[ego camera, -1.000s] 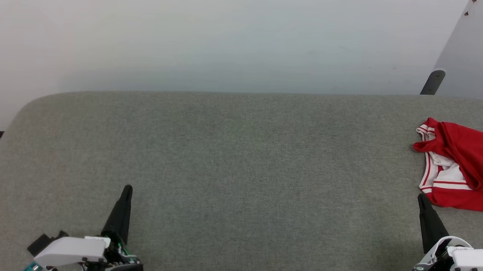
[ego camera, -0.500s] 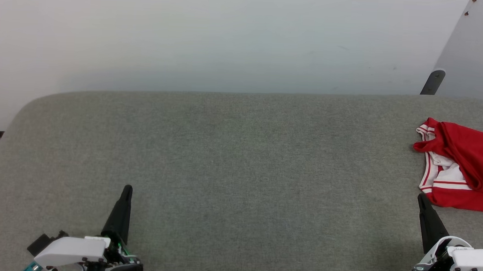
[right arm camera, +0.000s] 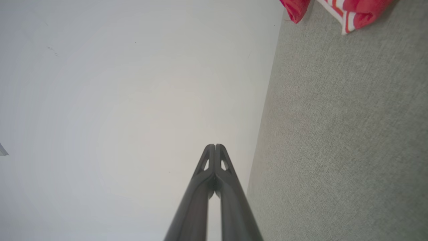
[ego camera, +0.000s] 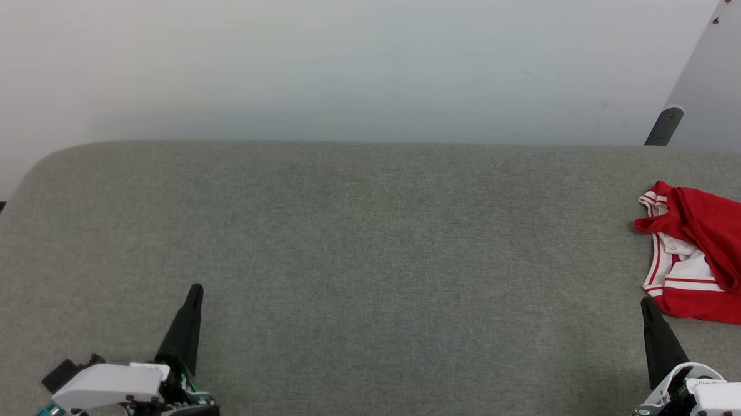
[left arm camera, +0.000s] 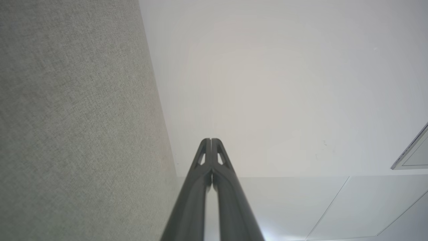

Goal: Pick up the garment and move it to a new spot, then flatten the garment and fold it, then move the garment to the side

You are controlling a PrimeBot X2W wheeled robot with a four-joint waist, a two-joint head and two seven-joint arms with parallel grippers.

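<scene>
Red, lying bunched at right edge (long axis unclear): the garment [ego camera: 713, 248], striped trim pointing left, just above right gripper [ego camera: 647, 303], pinching closed, empty, like left gripper [ego camera: 195, 288].

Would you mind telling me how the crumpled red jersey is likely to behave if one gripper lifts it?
The jersey lies in soft folds, so it will probably be floppy and drape from a single pinch. It looks like thin fabric, so likely light. The grey cloth surface looks textured, so pushing would probably bunch it rather than slide it.
</scene>
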